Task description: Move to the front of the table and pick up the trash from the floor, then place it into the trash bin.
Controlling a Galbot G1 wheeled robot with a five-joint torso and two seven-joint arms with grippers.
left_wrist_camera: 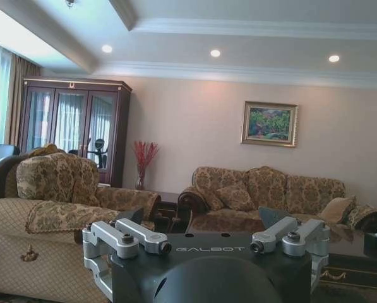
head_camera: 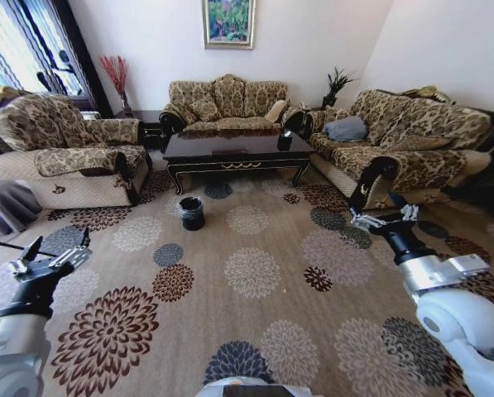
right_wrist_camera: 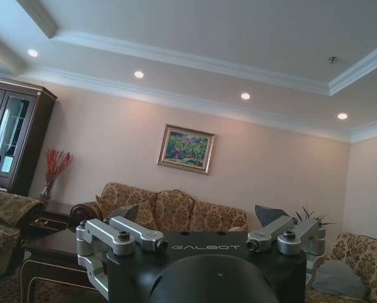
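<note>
A living room seen from the robot's head, looking down across a patterned carpet (head_camera: pixel 255 273) with large flower medallions.

At the near left, the left gripper (head_camera: pixel 58 251) hangs low over the carpet, its jaws spread open and holding nothing. Behind it, at the far left, stands a floral armchair (head_camera: pixel 64 149).

Toward the middle, on the floor just in front of the table's left end, sits the trash bin (head_camera: pixel 191 212), a small round black bucket. It stands upright, well apart from both grippers. Beyond it is the table (head_camera: pixel 237 150), long, low and dark with a gold ornament on its front edge. A sofa (head_camera: pixel 226 103) stands against the far wall behind it.

No litter can be made out on the carpet from here; any pieces are too small to tell, or hidden among the busy pattern. Judging from the task alone, floor trash is likely to be light and easily crushed, so a gentle pinch across the middle of each piece would probably suit, with care that it is not pushed along the carpet.

At the near right, the right gripper (head_camera: pixel 385 218) is held over the carpet, jaws likewise open and empty. A second sofa (head_camera: pixel 412 141) runs along the right wall.
</note>
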